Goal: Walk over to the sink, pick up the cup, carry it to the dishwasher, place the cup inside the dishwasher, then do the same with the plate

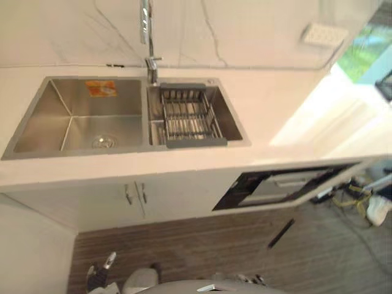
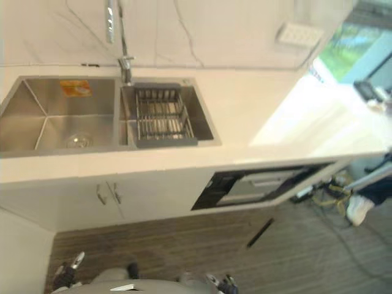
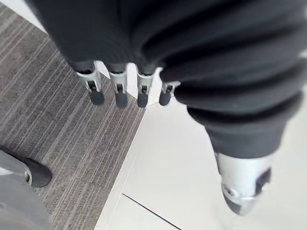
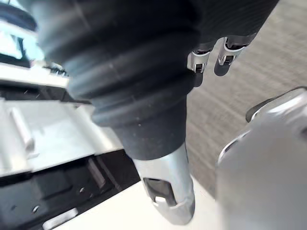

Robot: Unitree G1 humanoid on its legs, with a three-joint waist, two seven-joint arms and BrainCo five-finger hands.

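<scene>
Both robot hands, left [image 3: 144, 81] and right [image 4: 211, 55], hang released near the floor; sink [image 1: 73, 116] and rack [image 1: 187, 116] hold no visible cup or plate; dishwasher [image 1: 275, 187] ajar.

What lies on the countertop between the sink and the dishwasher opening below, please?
Nothing: in the left eye view the strip of white countertop between the sink and the dishwasher is bare. The wire rack sits inside the sink's smaller basin.
</scene>
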